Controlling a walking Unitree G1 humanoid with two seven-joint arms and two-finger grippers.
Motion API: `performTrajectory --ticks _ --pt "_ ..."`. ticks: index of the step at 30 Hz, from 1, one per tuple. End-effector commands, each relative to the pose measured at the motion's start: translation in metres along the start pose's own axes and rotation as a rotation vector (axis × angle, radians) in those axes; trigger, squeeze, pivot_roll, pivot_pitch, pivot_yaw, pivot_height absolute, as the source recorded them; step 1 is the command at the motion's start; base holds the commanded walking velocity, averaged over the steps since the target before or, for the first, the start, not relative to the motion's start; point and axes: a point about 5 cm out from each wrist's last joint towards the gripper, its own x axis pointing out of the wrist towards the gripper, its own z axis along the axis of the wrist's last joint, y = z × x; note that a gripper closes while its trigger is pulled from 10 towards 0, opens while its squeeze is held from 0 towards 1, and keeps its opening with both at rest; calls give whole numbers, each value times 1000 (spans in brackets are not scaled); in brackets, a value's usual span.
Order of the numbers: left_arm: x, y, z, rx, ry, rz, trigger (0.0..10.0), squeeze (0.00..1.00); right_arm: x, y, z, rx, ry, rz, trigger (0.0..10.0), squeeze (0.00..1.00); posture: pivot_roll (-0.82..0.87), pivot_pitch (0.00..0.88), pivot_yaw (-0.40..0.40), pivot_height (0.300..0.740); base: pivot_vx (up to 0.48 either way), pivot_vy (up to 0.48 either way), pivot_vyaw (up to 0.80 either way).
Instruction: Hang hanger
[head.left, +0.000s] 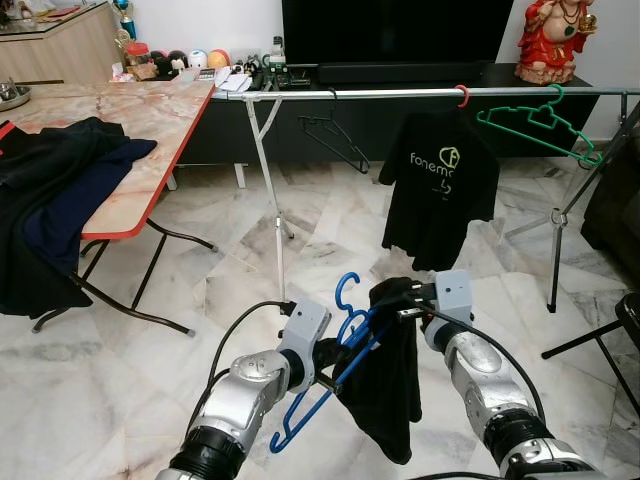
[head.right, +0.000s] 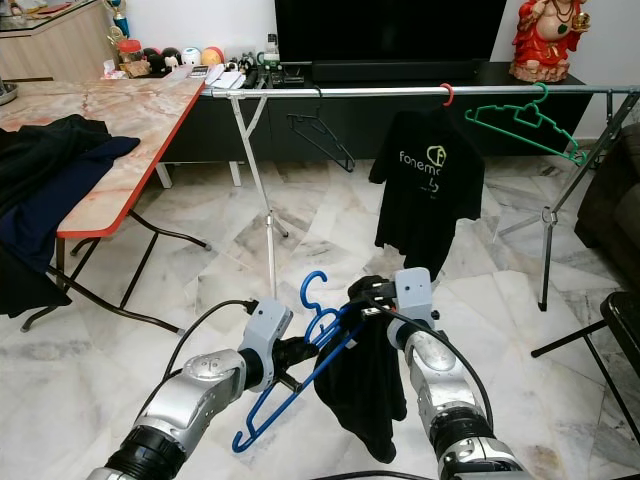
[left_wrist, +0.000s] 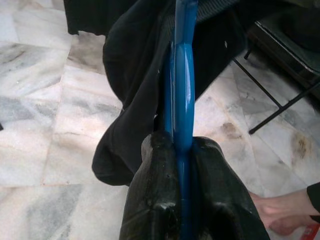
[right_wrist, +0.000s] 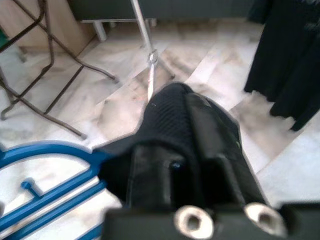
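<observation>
A blue plastic hanger (head.left: 343, 303) is held low in front of me, its hook pointing up. My left gripper (head.left: 333, 380) is shut on its bar, and in the left wrist view the fingers (left_wrist: 156, 195) pinch the blue hanger (left_wrist: 182, 100). A black garment (head.left: 388, 390) hangs over one end of the hanger. My right gripper (head.left: 397, 298) is shut on the top of that cloth, and the right wrist view has black fabric (right_wrist: 172, 122) between the fingers. The metal clothes rail (head.left: 400, 93) runs across the room ahead.
On the rail hang a black hanger (head.left: 335, 135), a black T-shirt (head.left: 440, 190) on a red hanger and a green hanger (head.left: 540, 125). A folding table (head.left: 130, 110) with dark clothes (head.left: 50, 190) stands left. A black chair (head.left: 620, 330) is right. A person's foot (left_wrist: 275, 215) is near.
</observation>
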Motion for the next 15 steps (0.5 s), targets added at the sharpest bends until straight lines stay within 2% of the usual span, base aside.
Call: performTrajectory --ticks 1,2,5,6,8,11,15 --pt "1 2 7 -18 -38 9 10000 0 -2 9 7 84 -24 127 0 0 89 61 0 740 0 0 0" --pt "1 1 8 -24 -44 7 10000 0 -4 12 8 90 -30 162 0 0 89 61 1 740 0 0 0" --pt "2 1 11 -25 -50 8 10000 0 -10 22 20 211 -115 245 0 0 89 62 2 740 0 0 0" --pt "2 1 11 -25 -50 8 10000 0 -10 22 20 211 -115 245 0 0 89 62 2 740 0 0 0" --pt "3 1 10 -24 -45 11 10000 0 -15 24 31 321 -186 271 0 0 83 63 5 740 0 0 0" --pt "4 0 8 -19 -34 7 10000 0 -16 16 24 324 -155 215 0 0 84 62 5 740 0 0 0" --pt "4 0 7 -18 -29 6 10000 0 -19 14 21 362 -139 204 0 0 88 62 4 740 0 0 0"
